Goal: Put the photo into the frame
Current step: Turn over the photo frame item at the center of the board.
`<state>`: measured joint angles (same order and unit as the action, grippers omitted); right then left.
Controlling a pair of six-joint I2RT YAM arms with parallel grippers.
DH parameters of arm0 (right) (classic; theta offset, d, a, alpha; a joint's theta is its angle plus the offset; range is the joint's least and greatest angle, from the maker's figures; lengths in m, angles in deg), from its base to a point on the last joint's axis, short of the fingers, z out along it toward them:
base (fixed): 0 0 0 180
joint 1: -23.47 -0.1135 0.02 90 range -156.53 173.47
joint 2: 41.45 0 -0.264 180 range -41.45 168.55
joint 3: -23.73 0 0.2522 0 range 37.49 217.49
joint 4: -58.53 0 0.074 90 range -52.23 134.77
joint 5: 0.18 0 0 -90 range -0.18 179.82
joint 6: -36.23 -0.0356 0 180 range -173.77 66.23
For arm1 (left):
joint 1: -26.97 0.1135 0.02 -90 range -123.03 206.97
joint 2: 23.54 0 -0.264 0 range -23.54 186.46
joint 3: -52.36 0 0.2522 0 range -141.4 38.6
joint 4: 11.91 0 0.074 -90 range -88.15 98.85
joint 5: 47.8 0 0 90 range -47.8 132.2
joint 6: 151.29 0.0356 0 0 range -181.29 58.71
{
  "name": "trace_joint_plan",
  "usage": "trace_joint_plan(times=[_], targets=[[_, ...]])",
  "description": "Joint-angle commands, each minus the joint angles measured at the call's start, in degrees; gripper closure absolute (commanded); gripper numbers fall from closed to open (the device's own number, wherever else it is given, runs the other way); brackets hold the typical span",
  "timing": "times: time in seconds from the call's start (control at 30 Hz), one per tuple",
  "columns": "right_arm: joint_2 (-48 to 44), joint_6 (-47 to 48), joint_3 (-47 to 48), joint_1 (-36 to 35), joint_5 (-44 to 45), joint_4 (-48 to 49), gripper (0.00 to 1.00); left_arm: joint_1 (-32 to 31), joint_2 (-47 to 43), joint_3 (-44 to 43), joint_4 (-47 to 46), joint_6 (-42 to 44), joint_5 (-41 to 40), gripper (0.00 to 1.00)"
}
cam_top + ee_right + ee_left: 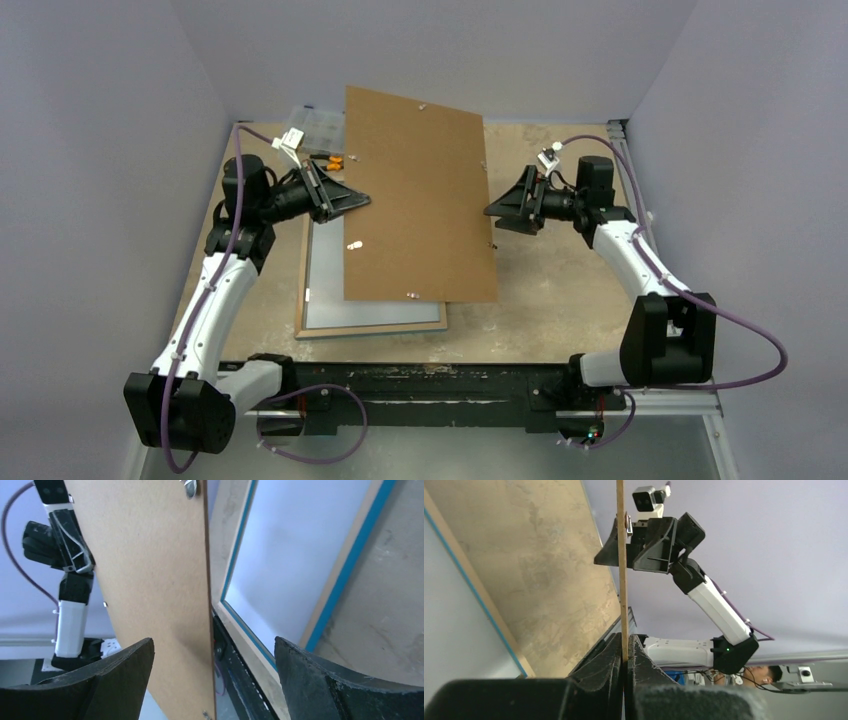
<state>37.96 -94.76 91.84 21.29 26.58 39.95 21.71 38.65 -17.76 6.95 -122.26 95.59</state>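
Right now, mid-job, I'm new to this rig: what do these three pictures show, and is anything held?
Two robot arms are bolted at the near edge of a table. The wide picture looks down from above and behind them; each other picture comes from a camera on one arm's wrist, looking past its own tool. The left tool is shut on one edge of a brown backing board, held up at a tilt. The right tool stands open around the opposite edge, not gripping. Under the board the frame lies flat with a pale sheet inside; whether that is the photo I cannot tell.
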Motion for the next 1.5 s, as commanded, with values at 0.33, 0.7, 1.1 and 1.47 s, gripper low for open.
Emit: trace_joint_plan(times=[0.33, 0.7, 1.1, 1.47], targets=[[-2.95, -41.67, -5.42, -0.35, -7.90, 56.89, 0.30, 0.68, -0.63, -1.03, -12.55, -5.94, 6.92, 1.00], [4.69, -72.18, -4.05, -2.11, -8.49, 94.61, 0.69, 2.15, 0.39, -0.29, -8.99, -3.04, 7.53, 1.00], [3.20, -64.17, -4.85, -3.79, -9.49, 83.44, 1.00, 2.44, 0.67, -0.72, -5.25, 0.15, 6.43, 0.98], [-8.05, -6.25, 8.64, -3.93, 0.03, 3.08, 1.00, 4.68, -0.04, -4.50, 19.20, 13.47, -2.86, 0.06]])
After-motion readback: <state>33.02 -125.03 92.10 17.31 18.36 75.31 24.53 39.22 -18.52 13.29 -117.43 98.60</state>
